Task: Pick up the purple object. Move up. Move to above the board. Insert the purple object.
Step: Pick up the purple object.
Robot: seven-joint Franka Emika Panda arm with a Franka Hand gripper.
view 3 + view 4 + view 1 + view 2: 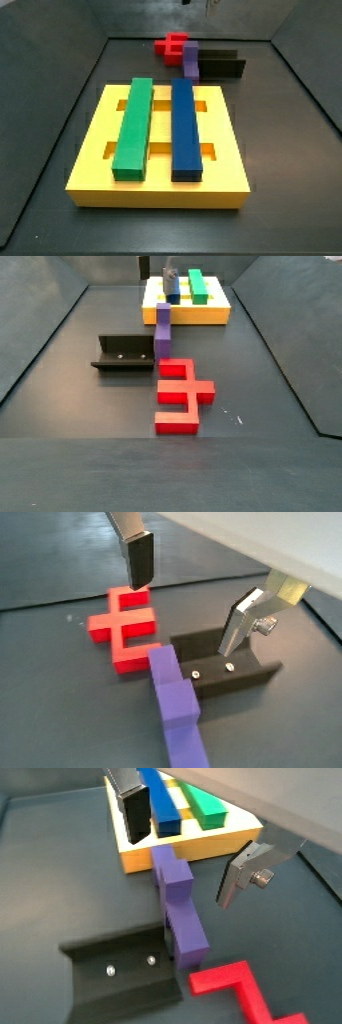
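The purple object [178,913] is a comb-shaped block lying on the dark floor between the yellow board [201,846] and the red piece. One end rests against the fixture [120,968]. It also shows in a wrist view [174,702] and in both side views [191,60] [163,328]. My gripper [179,870] hangs above the purple object, open and empty, with one finger [134,813] on each side of it. The gripper also shows in a wrist view [182,619] and at the upper edge of a side view [158,270]. The board [94,150] holds other bars.
A green bar [131,125] and a long dark-blue bar [185,125] sit in the board's slots. A red stepped piece [181,396] lies beside the purple object's far end, next to the black fixture [123,353]. Dark walls enclose the floor.
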